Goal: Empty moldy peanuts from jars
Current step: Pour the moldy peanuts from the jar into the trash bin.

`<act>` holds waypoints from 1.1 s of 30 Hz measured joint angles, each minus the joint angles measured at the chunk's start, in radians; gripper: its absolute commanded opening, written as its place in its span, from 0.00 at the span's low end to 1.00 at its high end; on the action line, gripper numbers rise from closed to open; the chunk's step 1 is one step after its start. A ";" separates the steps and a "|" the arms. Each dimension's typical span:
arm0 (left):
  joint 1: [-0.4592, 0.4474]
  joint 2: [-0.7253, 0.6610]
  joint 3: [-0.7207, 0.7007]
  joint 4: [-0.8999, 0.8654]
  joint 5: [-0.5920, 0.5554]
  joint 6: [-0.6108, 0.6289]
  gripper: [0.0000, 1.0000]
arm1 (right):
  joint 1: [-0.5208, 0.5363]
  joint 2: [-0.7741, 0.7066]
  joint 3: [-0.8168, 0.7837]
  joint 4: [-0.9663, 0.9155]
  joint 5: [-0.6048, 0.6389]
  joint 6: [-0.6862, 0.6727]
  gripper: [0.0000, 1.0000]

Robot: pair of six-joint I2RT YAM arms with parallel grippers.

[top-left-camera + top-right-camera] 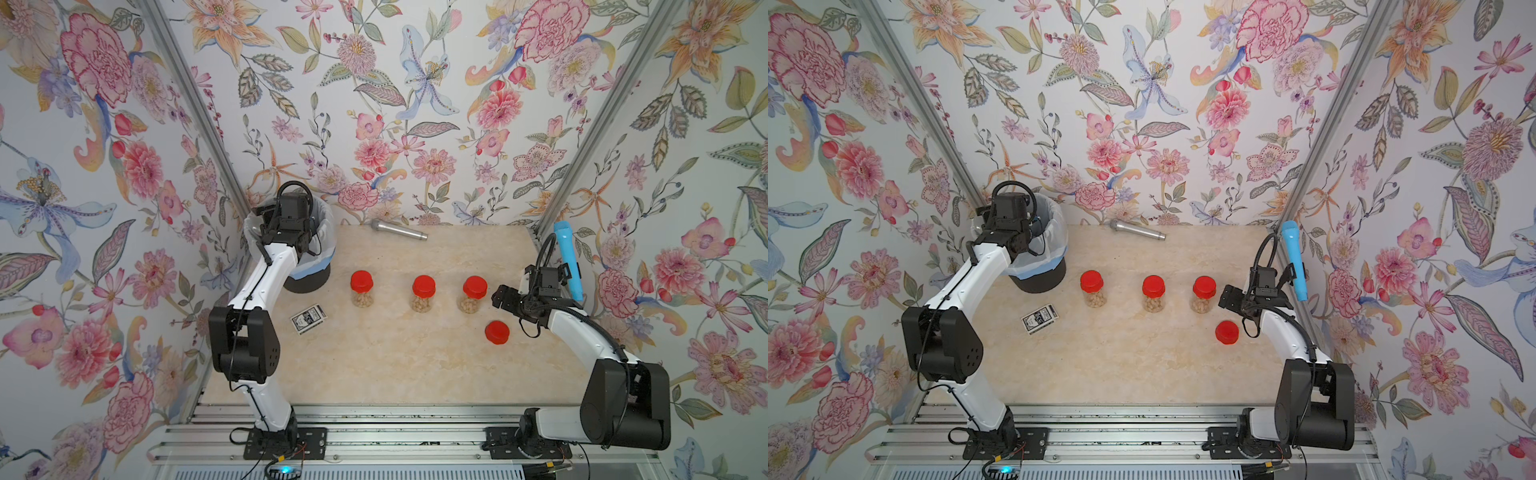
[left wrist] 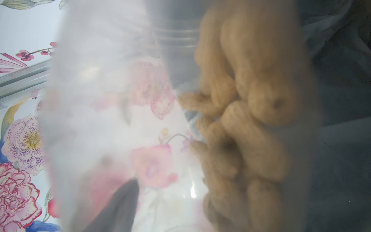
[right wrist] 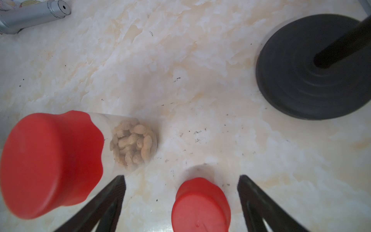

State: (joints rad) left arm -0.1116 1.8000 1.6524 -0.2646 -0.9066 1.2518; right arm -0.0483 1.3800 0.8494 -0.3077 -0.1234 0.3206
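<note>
Three jars (image 1: 361, 299) (image 1: 423, 303) (image 1: 470, 303) stand in a row, red lids on, with moldy peanuts (image 3: 132, 142) inside. A loose red lid (image 1: 497, 332) lies in front of the rightmost jar. My left gripper (image 1: 289, 226) is over the black bin (image 1: 309, 278), shut on a fourth jar (image 2: 120, 100). That jar has no lid and is tipped, with peanuts (image 2: 251, 100) lying along its wall toward the threaded neck. One dark finger (image 2: 120, 206) shows beside it. My right gripper (image 3: 181, 177) hangs open above the table, the loose lid (image 3: 200, 204) below it and untouched.
A silver microphone (image 1: 399, 230) lies at the back. A blue microphone (image 1: 567, 262) leans by the right wall on a black round base (image 3: 313, 68). A card box (image 1: 307, 319) lies in front of the bin, which has a white bag (image 1: 328, 232). Wallpapered walls enclose three sides.
</note>
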 measured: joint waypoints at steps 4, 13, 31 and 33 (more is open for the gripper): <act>-0.009 0.001 0.015 -0.004 -0.015 0.025 0.30 | -0.005 0.009 -0.008 0.017 -0.016 0.000 0.91; -0.020 0.011 0.098 -0.031 -0.015 0.063 0.29 | -0.011 0.038 -0.031 0.071 -0.050 0.000 0.91; -0.026 -0.083 0.090 -0.234 0.064 0.072 0.31 | -0.040 0.064 -0.064 0.175 -0.116 0.006 0.90; -0.029 -0.083 0.092 -0.240 0.066 0.069 0.30 | -0.040 0.075 -0.064 0.180 -0.126 0.008 0.90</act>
State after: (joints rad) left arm -0.1402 1.7168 1.7447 -0.5049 -0.8406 1.3212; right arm -0.0879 1.4548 0.7849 -0.1272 -0.2493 0.3290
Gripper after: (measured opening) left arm 0.720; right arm 0.905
